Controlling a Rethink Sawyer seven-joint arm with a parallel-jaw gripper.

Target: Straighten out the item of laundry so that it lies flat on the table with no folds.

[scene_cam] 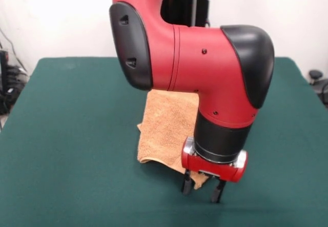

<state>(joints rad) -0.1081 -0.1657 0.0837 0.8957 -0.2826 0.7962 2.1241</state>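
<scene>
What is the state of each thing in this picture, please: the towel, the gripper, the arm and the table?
towel: not flat; its near edge is lifted and folded, its far part hidden behind the arm.
gripper: open, pointing down at the towel's near corner, fingers apart.
arm: bent low over the towel.
table: green cloth, bearing the towel.
</scene>
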